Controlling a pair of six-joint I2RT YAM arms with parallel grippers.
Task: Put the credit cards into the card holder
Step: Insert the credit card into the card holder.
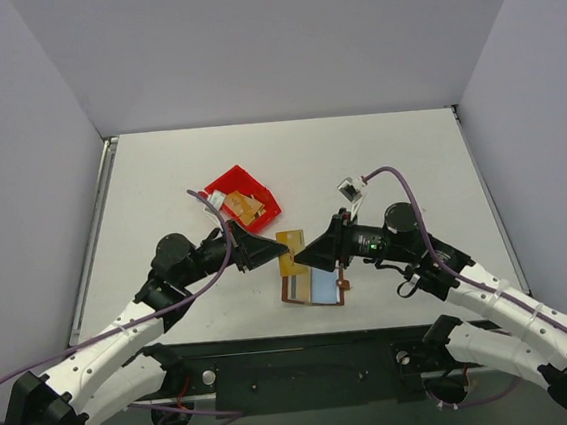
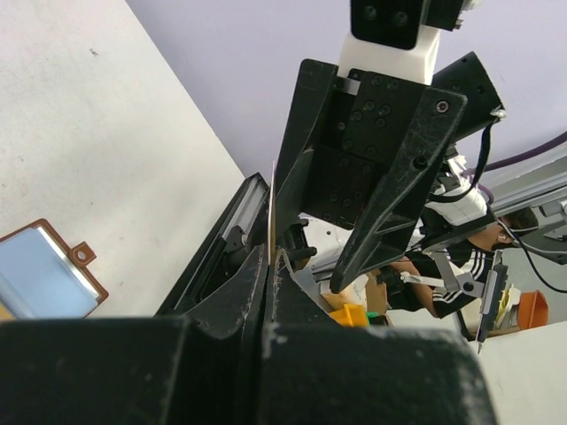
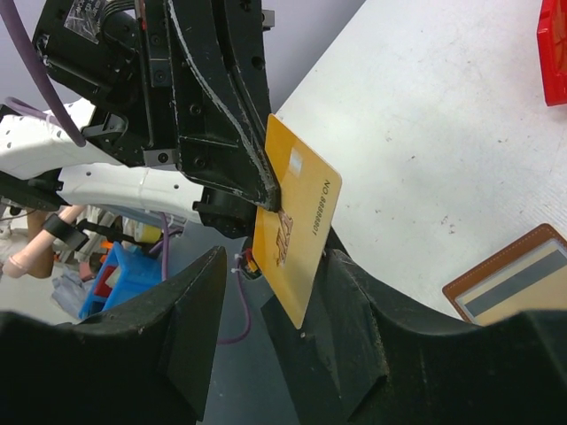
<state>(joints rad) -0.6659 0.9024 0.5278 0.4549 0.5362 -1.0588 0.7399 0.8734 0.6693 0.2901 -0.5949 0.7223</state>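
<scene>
My left gripper (image 1: 280,250) is shut on a gold credit card (image 1: 290,253) and holds it flat above the table. In the left wrist view the card (image 2: 271,208) shows only as a thin edge rising from the pinched fingertips of the left gripper (image 2: 270,258). My right gripper (image 3: 275,310) faces it, jaws open, with the card (image 3: 297,221) between them; the card lies against one finger (image 3: 354,301) and a gap is left on the other side. The card holder (image 1: 314,288) lies open on the table just below, blue panels up. More cards (image 1: 247,208) lie in the red bin.
The red bin (image 1: 259,186) stands behind and left of the two grippers. A small white and black camera sits on the right arm. The card holder's snap tab (image 2: 81,254) points toward the table's right edge.
</scene>
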